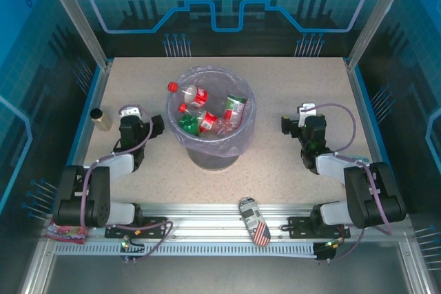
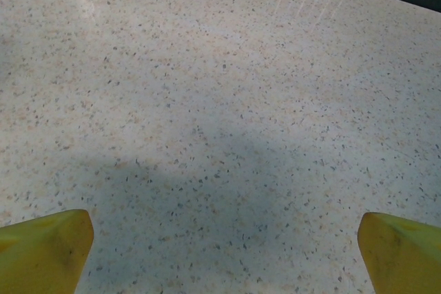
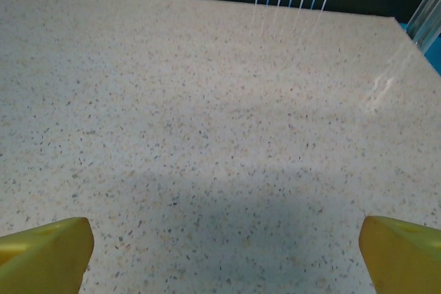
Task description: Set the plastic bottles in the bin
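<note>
The round grey bin (image 1: 207,155) with its pale-lilac bag stands at the table's centre. Several clear plastic bottles (image 1: 195,94) with red labels lie piled inside it, along with a green bottle (image 1: 187,125). My left gripper (image 1: 131,113) rests low over the table to the left of the bin. In the left wrist view its yellow fingertips (image 2: 45,249) stand far apart over bare speckled tabletop. My right gripper (image 1: 303,116) sits to the right of the bin, and its fingertips (image 3: 45,254) are equally wide apart with nothing between them.
A small gold-brown jar (image 1: 101,119) stands near the left table edge. A flag-patterned can (image 1: 255,221) lies on the front rail between the arm bases. Blue-framed walls enclose the table (image 1: 289,163) on three sides.
</note>
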